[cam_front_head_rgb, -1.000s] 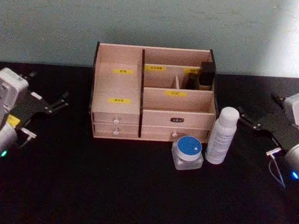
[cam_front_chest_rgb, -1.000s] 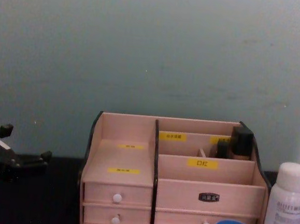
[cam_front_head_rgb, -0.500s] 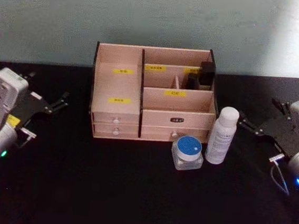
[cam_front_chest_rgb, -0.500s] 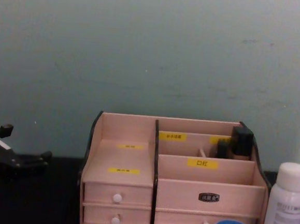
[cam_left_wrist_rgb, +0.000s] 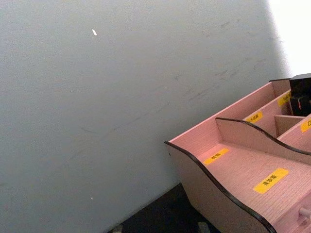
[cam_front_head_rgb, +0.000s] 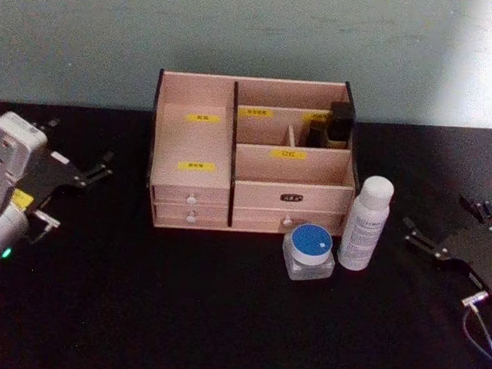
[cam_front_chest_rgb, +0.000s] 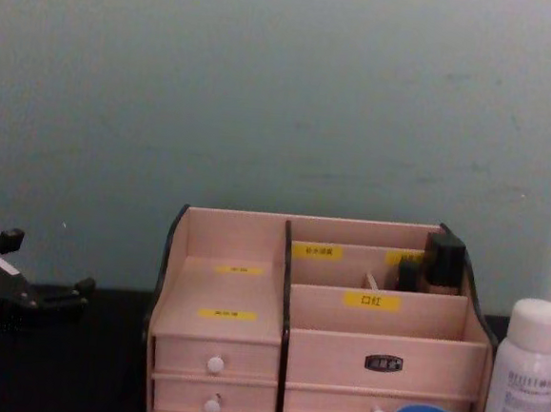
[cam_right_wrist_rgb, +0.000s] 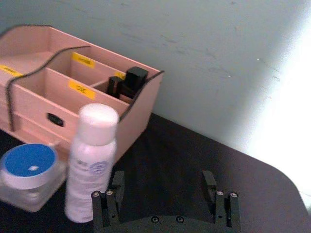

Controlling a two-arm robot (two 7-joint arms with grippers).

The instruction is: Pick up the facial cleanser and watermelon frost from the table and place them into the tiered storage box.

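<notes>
White and slim, the facial cleanser (cam_right_wrist_rgb: 91, 165) stood ahead of the right gripper (cam_right_wrist_rgb: 163, 183), nearer one finger than the gap, and the jaws were spread wide and empty. A good approach likely needed centring on the bottle's mid-body, clear of the watermelon frost (cam_right_wrist_rgb: 31, 167) just beside it, while the left gripper (cam_front_head_rgb: 79, 146) sat parked, open and empty, well apart

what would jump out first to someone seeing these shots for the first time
The light wooden tiered storage box with yellow labels stands at the middle back of the black table. In front of its right end stands the tall white facial cleanser, with the blue-lidded watermelon frost on the bottle's left, both on the table. The right gripper is off to the bottle's right with jaws open, and the left gripper is at the far left.
</notes>
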